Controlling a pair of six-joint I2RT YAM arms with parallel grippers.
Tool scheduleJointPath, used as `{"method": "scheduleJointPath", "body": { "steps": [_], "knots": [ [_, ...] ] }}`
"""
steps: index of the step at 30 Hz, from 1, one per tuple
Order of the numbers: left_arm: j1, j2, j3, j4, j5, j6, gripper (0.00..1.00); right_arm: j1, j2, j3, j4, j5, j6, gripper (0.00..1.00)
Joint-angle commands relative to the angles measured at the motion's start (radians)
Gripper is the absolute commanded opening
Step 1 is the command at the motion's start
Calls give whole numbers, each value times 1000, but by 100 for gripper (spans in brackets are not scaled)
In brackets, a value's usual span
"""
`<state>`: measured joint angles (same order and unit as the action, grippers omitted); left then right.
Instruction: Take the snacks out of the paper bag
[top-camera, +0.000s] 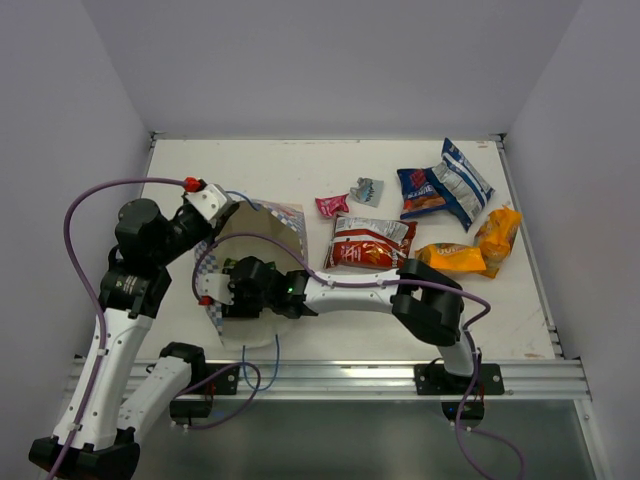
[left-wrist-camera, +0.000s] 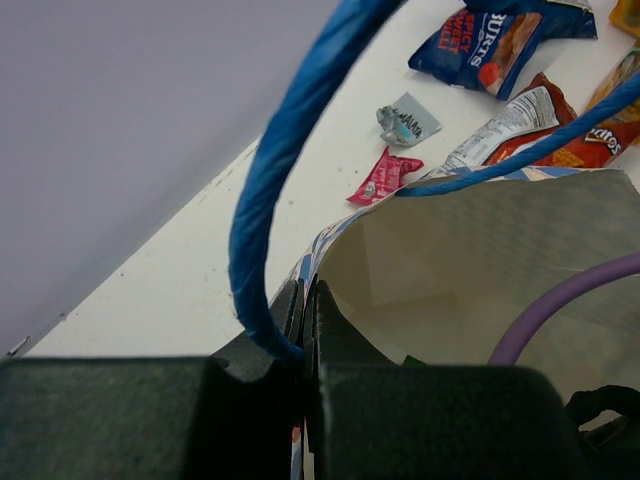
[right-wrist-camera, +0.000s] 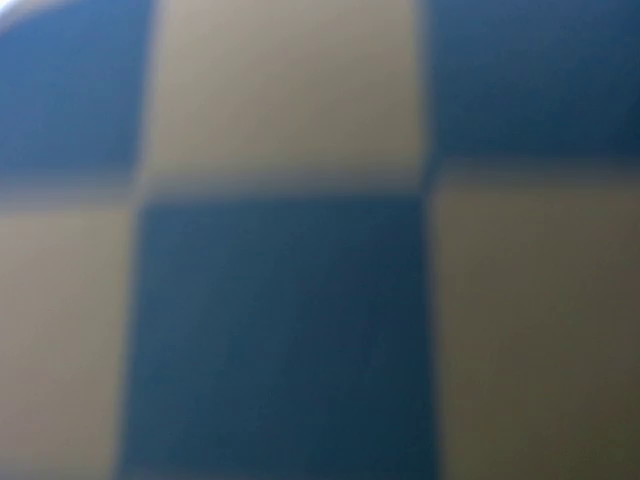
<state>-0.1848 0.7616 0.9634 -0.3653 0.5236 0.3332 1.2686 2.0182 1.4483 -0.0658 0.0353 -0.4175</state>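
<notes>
Looking down from above, I saw the left hand (top-camera: 225, 205) clamped shut on the rim of the paper bag (top-camera: 285, 222), which sat on the worktop (top-camera: 260, 165) right beside it. The right hand (top-camera: 215, 290) was reaching into the bag's mouth, just below the left hand. Its fingers were hidden there, so I could not tell whether they were open, closed or holding anything.

The other snacks lay out on the worktop, all on the far side of the bag from the left hand. The pink packet (top-camera: 331, 206) and the silvery-teal packet (top-camera: 366, 190) were nearest. The red-silver packet (top-camera: 368, 243) lay just above the right forearm. Further off were the blue packet (top-camera: 420, 192), the blue-white packet (top-camera: 462, 182) and two orange packets (top-camera: 455, 257) (top-camera: 498, 235).

From the left wrist, the fingers were pressed together on the bag's edge where the blue cord handle (left-wrist-camera: 262, 200) rose out of it. The cream interior opened just past them, with the pink and silvery-teal packets beyond the rim.

From the right wrist, only blurred blue and cream checks of the bag filled the view, with no fingers showing.
</notes>
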Motion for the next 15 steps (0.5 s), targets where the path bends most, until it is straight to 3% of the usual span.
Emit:
{"method": "scheduleJointPath", "body": {
  "steps": [1, 6, 9, 15],
  "knots": [
    [-5, -15, 21, 20, 18, -14, 0, -9, -1, -17, 58, 84, 23, 51],
    [-5, -13, 23, 20, 13, -11, 0, -14, -19, -43, 92, 129, 26, 13],
    [-5, -15, 24, 20, 6, -10, 0, -12, -39, -58, 98, 135, 26, 0],
    [-5, -18, 12, 22, -34, -3, 0, -12, -124, -92, 98, 95, 39, 0]
  ]
}}
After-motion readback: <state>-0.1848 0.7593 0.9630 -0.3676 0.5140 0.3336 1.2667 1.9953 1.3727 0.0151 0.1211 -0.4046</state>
